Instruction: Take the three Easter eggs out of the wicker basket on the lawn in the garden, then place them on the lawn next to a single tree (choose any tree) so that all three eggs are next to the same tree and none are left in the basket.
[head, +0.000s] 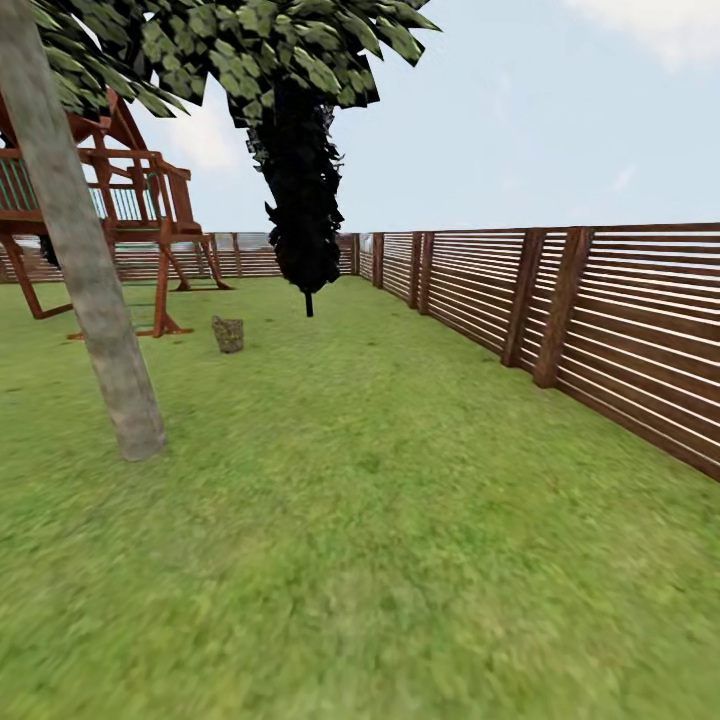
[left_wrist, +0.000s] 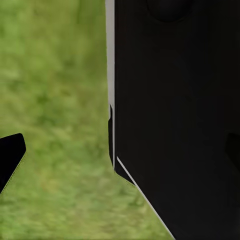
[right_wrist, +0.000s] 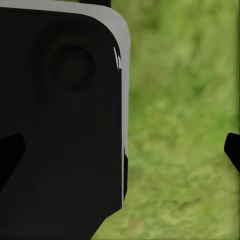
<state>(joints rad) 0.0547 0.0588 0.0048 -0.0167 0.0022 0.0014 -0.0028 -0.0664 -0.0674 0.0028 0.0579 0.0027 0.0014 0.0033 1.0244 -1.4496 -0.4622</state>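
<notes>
The Easter eggs are out of view, but the wicker basket is in view. Green lawn (head: 380, 560) spreads ahead in the head view. A tree (head: 95, 290) with a thick mottled grey-brown trunk leans up at the left, its green leaves overhead. In the left wrist view my left gripper (left_wrist: 120, 155) stands open over grass, one black fingertip (left_wrist: 11, 152) at the picture's edge and a black panel of my own body behind it. The right gripper (right_wrist: 120, 155) is open too, its fingertips (right_wrist: 232, 150) wide apart with nothing held.
A brown slatted fence (head: 560, 310) runs along the right and the far end. A black-leaved tree (head: 303, 200) with a thin dark trunk stands mid-distance. A wooden play tower (head: 130, 215) rises at the far left, with the small mottled wicker basket (head: 228, 333) near it.
</notes>
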